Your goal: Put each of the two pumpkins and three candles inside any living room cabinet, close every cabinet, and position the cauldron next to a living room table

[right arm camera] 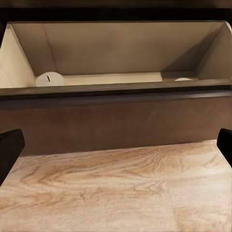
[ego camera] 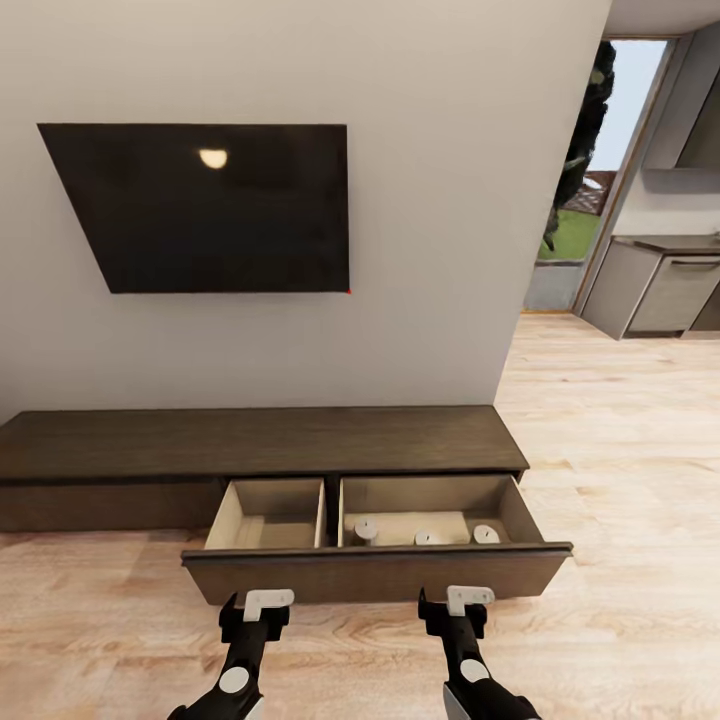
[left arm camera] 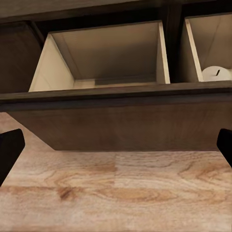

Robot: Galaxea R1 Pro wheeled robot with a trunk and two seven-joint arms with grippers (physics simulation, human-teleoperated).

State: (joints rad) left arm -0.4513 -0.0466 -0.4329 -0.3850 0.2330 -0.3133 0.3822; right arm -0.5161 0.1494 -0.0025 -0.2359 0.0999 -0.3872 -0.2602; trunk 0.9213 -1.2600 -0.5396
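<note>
The long dark-brown cabinet (ego camera: 250, 440) stands against the wall with its wide drawer (ego camera: 380, 572) pulled out. The drawer's right compartment holds three pale candles (ego camera: 366, 528) (ego camera: 428, 538) (ego camera: 486, 534); its left compartment (ego camera: 268, 515) is bare. One candle (left arm camera: 216, 73) shows in the left wrist view and two candles (right arm camera: 50, 79) (right arm camera: 183, 79) in the right wrist view. My left gripper (ego camera: 258, 612) (left arm camera: 116, 150) and right gripper (ego camera: 455, 608) (right arm camera: 116, 150) hover just in front of the drawer front, both open and holding nothing. The pumpkins and the cauldron are out of view.
A dark TV (ego camera: 200, 205) hangs on the wall above the cabinet. At the right, wooden floor (ego camera: 620, 440) runs past the wall's corner to a doorway with grey kitchen cupboards (ego camera: 665, 290).
</note>
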